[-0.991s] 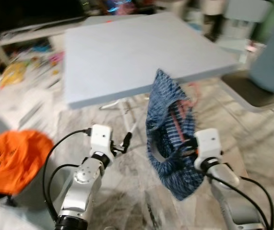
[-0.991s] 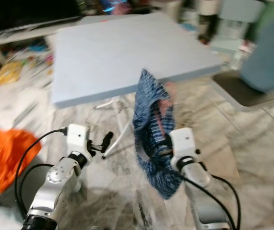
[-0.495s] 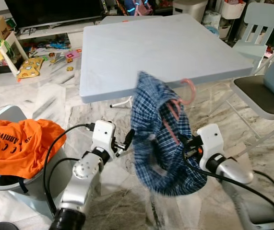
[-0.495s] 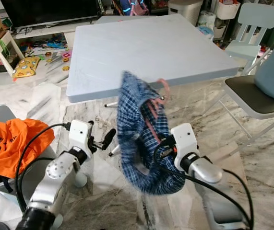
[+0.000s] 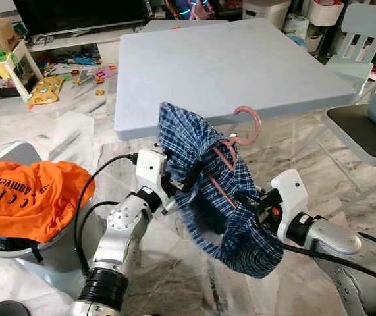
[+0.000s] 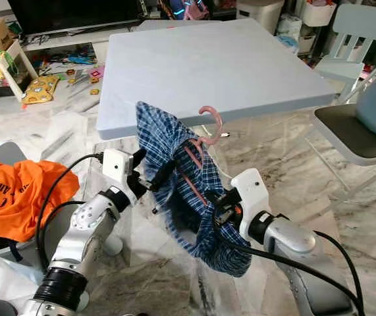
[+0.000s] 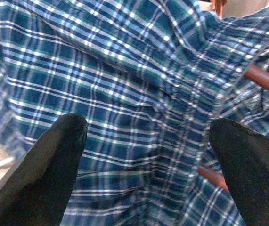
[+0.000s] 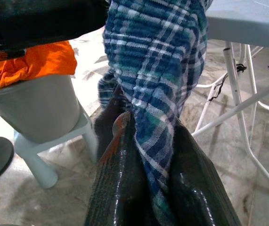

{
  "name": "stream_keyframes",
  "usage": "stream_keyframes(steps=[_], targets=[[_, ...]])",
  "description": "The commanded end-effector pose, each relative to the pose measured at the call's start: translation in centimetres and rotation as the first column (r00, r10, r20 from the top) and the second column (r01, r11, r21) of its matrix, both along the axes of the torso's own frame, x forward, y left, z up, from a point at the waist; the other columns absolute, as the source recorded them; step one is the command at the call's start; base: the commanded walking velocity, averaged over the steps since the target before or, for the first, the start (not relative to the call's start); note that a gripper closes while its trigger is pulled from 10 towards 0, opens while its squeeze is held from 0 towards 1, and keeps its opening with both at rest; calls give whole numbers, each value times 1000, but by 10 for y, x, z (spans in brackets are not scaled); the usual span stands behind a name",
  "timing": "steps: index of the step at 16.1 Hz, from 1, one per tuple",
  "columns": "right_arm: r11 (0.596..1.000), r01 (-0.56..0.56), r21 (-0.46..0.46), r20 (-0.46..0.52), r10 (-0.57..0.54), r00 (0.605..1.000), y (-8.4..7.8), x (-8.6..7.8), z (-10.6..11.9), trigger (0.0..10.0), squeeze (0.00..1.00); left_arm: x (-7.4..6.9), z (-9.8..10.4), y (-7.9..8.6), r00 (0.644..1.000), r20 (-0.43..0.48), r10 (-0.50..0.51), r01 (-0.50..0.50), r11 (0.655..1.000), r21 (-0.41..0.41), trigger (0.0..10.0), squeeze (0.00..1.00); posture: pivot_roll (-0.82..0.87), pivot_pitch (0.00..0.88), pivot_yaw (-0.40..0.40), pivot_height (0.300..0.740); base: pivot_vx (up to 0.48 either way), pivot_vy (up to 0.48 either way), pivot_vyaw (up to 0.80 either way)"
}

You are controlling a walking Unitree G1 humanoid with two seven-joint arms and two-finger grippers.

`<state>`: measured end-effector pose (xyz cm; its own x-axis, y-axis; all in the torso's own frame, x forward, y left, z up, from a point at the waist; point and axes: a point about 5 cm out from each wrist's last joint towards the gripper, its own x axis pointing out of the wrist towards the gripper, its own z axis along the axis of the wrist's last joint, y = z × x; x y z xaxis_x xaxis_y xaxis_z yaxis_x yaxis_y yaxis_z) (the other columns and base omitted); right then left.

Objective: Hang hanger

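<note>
A blue plaid shirt point(image 5: 204, 164) hangs on a pink hanger point(image 5: 247, 122), held in the air in front of the table edge with the hook pointing up. My right gripper point(image 5: 253, 203) is shut on the hanger's lower end through the cloth; in the right wrist view the fingers point(image 8: 120, 188) pinch plaid fabric and a reddish strip of hanger point(image 8: 119, 123). My left gripper point(image 5: 186, 184) is open against the shirt's left side. Its fingers point(image 7: 54, 174) stand wide apart with the shirt point(image 7: 125, 94) just beyond them and the hanger bar point(image 7: 266, 80) showing past the cloth.
A pale blue table point(image 5: 227, 59) stands just behind the shirt. At my left is a grey bin point(image 5: 49, 247) draped with an orange shirt point(image 5: 23, 197). A folding chair point(image 5: 365, 131) stands at the right. Toys litter the far left floor.
The camera has steadied and shifted. My left gripper has come in to the right and now touches the shirt. The shirt and hanger swung left toward it, the hook now upright.
</note>
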<state>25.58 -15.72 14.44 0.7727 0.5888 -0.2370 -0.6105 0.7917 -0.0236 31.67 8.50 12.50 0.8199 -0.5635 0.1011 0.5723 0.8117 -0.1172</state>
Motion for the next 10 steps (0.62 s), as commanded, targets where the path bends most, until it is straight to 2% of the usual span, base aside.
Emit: stream_keyframes(steps=[1,2,3,5,6,7,9,10], targets=[[1000,-12,10,31,11,999,3,4,8,10000,0,-1,-1,-1,1000,-10,-21,21,1000,7,10000,0,-221,84,69,740,0,0,0],[999,-33,21,33,33,999,8,4,11,10000,0,-3,-3,-2,999,-8,-35,35,999,5,10000,0,-218,83,69,740,0,0,0],[998,-64,22,31,63,997,13,3,13,10000,0,-2,-5,-1,1000,-4,-18,18,1000,20,10000,1000,-215,82,69,740,0,0,0],[989,-148,13,3,148,989,13,-4,12,10000,0,1,-6,3,1000,5,18,-18,999,47,10000,1000,-213,83,70,740,0,0,0],[981,-191,18,-14,191,981,13,-9,12,10000,0,4,-8,7,999,4,39,-39,998,58,10000,408,-217,83,73,740,0,0,0],[979,-202,10,-19,203,979,12,-10,11,10000,0,5,-8,8,999,1,49,-49,997,67,10000,0,-219,83,74,740,0,0,0],[974,-224,-29,-30,223,974,9,-13,7,10000,0,8,-5,10,997,24,73,-74,996,58,10000,0,-220,83,75,740,0,0,0],[976,-213,-49,-30,212,977,6,-13,6,10000,0,8,-5,11,997,24,72,-73,995,68,7882,0,-222,85,77,740,0,0,0]])
